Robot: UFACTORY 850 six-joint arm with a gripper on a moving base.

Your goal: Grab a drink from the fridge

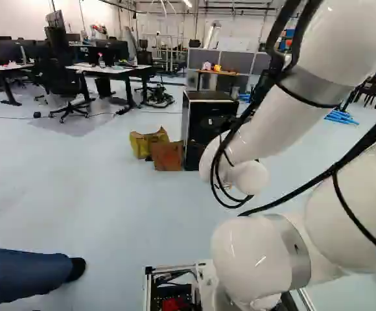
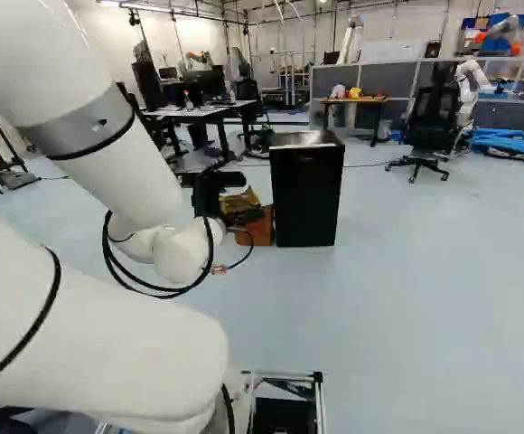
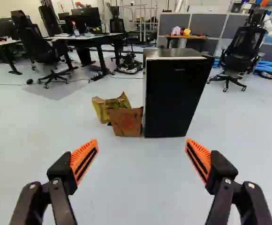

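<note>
My gripper (image 2: 210,192) shows dark beyond the arm's wrist in the right base view, held above the floor. In the wrist view the gripper (image 3: 141,143) is wide open, its two orange pads far apart with only floor between them. A small black fridge (image 3: 176,101) stands on the floor some way ahead, beyond the fingertips and untouched. Its door is closed, so the inside is hidden and no drink can be made out. The same fridge (image 2: 305,194) is just beyond the gripper in the right base view, partly behind the arm in the left one.
A yellow bag (image 1: 142,141) and a brown paper bag (image 1: 167,156) sit beside the fridge. A person's leg (image 1: 26,275) is close by the base. Desks (image 3: 84,37) and an office chair (image 3: 241,54) stand farther back; another robot (image 2: 468,86) is behind, near blue tubes (image 2: 513,143).
</note>
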